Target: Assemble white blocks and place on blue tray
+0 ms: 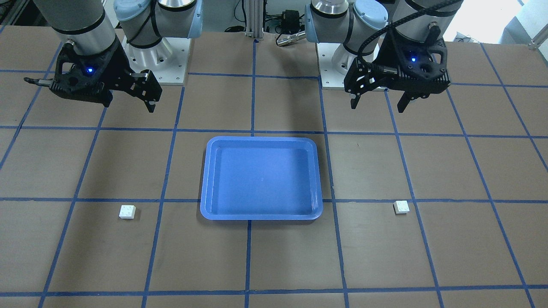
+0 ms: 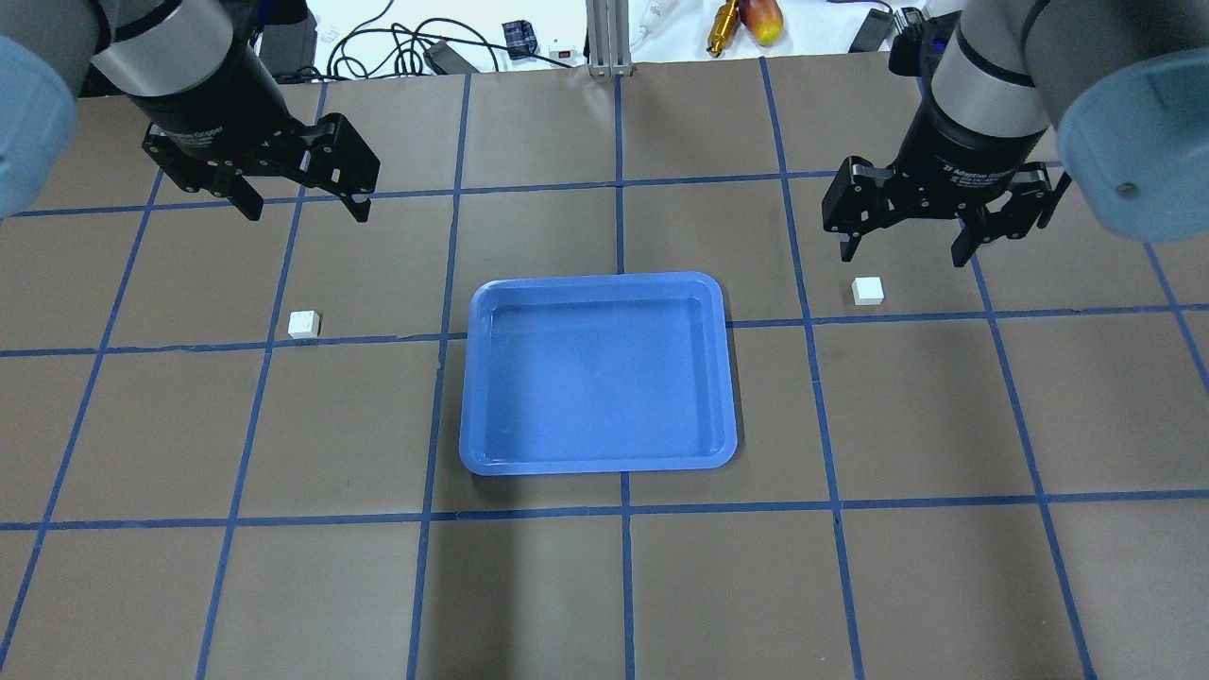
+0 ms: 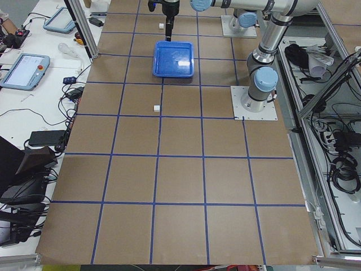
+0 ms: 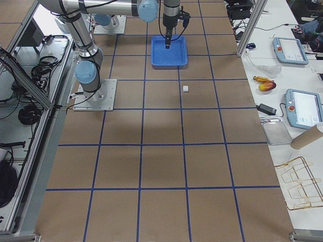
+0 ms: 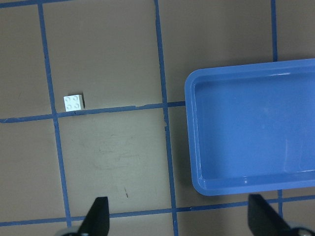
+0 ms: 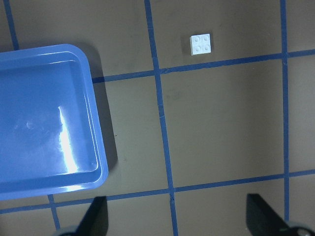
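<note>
The blue tray (image 2: 597,373) lies empty at the table's middle; it also shows in the front view (image 1: 261,177). One white block (image 2: 304,324) sits left of the tray, on the table, studs up; the left wrist view shows it (image 5: 74,102). The other white block (image 2: 867,290) sits right of the tray; the right wrist view shows it (image 6: 202,43). My left gripper (image 2: 302,203) hangs open and empty above the table, short of its block. My right gripper (image 2: 907,247) hangs open and empty high above the table, short of its block.
The brown table has a blue tape grid. Cables, tools and a red-yellow object (image 2: 760,21) lie beyond the far edge. The arm base plates (image 1: 158,64) stand at the robot's side. Side benches hold tablets (image 4: 291,49).
</note>
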### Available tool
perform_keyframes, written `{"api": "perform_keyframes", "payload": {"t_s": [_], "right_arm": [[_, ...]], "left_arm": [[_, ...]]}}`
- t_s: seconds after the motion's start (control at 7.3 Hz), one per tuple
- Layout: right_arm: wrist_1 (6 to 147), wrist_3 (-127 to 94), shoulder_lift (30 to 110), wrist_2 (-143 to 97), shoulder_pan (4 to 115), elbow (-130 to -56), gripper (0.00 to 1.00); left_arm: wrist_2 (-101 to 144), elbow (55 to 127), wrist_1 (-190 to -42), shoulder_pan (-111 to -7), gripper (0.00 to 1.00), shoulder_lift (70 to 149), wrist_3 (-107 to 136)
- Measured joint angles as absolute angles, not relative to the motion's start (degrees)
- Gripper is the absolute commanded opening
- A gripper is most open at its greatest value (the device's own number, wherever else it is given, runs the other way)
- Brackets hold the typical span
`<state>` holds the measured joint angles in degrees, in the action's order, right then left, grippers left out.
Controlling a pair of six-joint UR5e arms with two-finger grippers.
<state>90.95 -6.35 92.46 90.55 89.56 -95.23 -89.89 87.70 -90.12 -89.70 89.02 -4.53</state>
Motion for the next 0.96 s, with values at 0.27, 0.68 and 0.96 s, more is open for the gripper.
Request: {"api": "perform_keyframes", "payload": {"t_s": [0.27,0.68,0.96], "right_arm": [[91.04,-6.37,92.46,90.53,89.56,-95.27,1.00],[91.20,-6.61,92.46,90.55,89.56,-95.33,1.00],[91.27,-6.89,92.46,90.53,89.56,-95.36,1.00]], "left_arm": [[-89.99,87.66,-90.11,-89.66,1.00,88.95,-4.51],[-90.30,87.70,-90.44,-89.58,1.00,89.18,-2.82],[-90.64,87.63,-91.57,-89.56,1.00,89.68,-2.19]]}}
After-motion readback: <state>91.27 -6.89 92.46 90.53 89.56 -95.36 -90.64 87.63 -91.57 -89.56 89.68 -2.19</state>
